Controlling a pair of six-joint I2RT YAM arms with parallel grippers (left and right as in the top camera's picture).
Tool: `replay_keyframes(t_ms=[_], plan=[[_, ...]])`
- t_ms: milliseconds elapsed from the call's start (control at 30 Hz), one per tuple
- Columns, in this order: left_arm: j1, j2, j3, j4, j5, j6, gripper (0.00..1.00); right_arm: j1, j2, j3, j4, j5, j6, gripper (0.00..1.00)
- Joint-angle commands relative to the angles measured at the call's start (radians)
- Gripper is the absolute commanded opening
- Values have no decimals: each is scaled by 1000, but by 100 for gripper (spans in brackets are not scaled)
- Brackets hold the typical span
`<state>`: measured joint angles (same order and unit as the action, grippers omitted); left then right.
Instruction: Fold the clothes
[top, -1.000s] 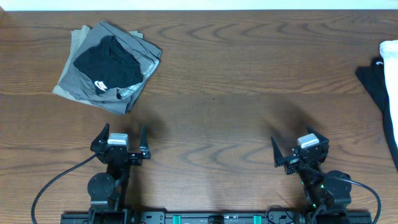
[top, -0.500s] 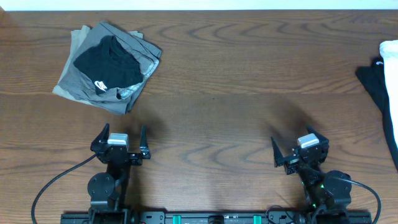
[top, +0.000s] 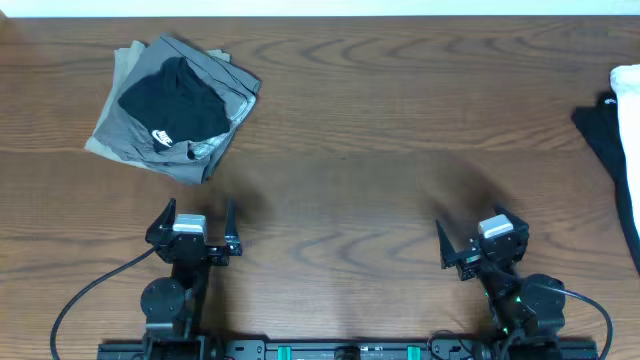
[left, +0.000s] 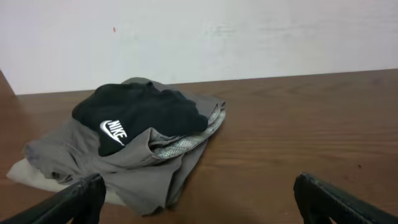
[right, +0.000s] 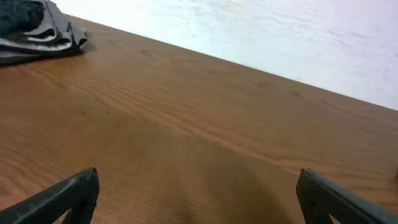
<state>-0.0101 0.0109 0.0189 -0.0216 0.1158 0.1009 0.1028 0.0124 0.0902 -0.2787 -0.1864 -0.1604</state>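
overhead, the black t-shirt (top: 175, 100) lies bunched on a grey garment (top: 120, 130) at the far left, well apart from both arms. the left gripper (top: 199, 210) and right gripper (top: 472, 232) hover with fingers spread, holding nothing. from the left wrist, grey folds lap the shirt's edge, so a careless pinch could drag both. the right wrist shows mostly bare table (right: 199, 124).
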Motion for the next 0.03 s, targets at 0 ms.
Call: replay_keyframes(t_ms=[0], plan=[[4, -7, -15, -35, 3, -15, 98, -4, -6, -3, -1, -5, 18, 99]])
